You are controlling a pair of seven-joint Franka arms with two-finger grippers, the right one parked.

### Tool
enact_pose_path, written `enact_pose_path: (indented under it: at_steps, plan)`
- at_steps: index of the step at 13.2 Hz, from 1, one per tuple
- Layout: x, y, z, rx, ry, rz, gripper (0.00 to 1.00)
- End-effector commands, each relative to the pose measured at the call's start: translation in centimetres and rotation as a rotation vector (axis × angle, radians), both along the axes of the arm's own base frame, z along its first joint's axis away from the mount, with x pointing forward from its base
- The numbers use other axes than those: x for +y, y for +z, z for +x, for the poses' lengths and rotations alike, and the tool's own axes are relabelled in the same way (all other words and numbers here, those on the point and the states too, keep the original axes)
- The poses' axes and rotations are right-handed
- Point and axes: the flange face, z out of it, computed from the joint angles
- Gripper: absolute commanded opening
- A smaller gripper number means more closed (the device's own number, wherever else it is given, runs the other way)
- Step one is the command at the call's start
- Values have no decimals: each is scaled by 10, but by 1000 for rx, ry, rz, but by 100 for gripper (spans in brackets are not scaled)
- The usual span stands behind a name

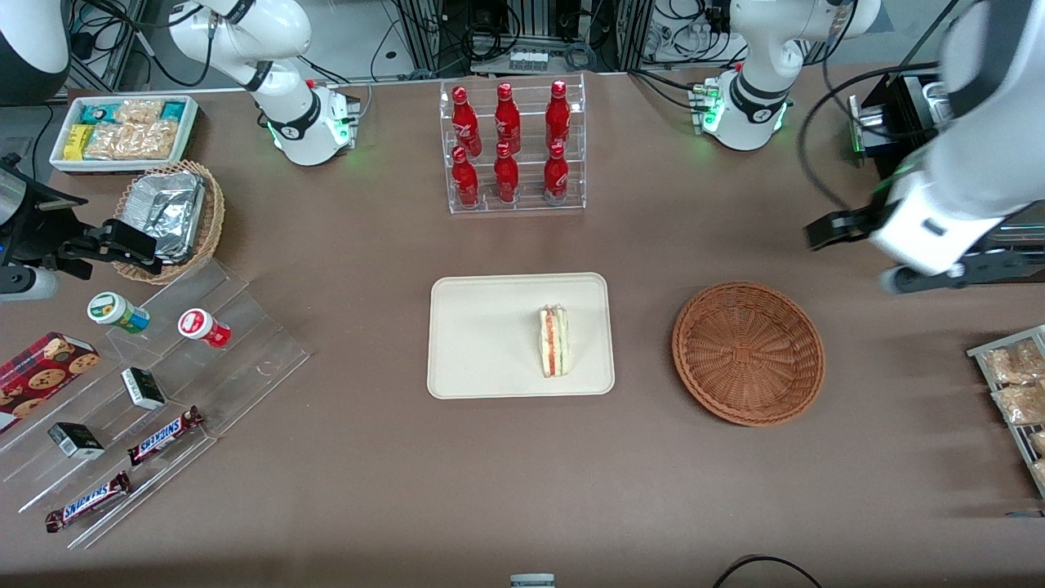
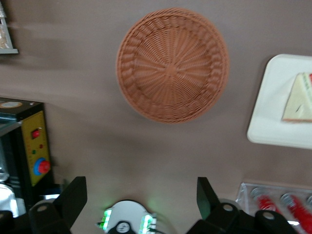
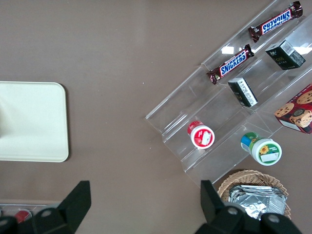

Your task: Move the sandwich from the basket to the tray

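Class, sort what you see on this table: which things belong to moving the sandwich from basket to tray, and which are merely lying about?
Belong to the job:
sandwich, lying on the tray
tray
basket, nothing in it
gripper, open, raised above the table near the basket

Lying about:
rack of red bottles
foil basket
Snickers bars
cookie box

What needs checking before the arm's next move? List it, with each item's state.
1. Sandwich lies on the tray: ok.
2. Basket holds nothing: ok.
3. Gripper raised above the table, nearer the working arm's base than the basket is: ok.
4. Fingers spread, holding nothing: ok.
5. Sandwich within the tray's rim: ok.
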Motion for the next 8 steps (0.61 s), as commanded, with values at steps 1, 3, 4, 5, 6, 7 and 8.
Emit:
enact_pose_path:
  at_steps: [1,3,4,5,6,7,8]
  plan:
    - [12,-1,-36,-43,-29,-22,99]
    - [13,-9,-58,-114,-66,-26,99]
    - [13,-13,-64,-131,-69,-26,99]
    - [11,-15,-62,-131,-72,-25,99]
    - [11,-13,-60,-137,-72,-25,99]
    - [9,-10,-58,-144,-72,-29,99]
    - [4,-4,-55,-156,-75,-40,99]
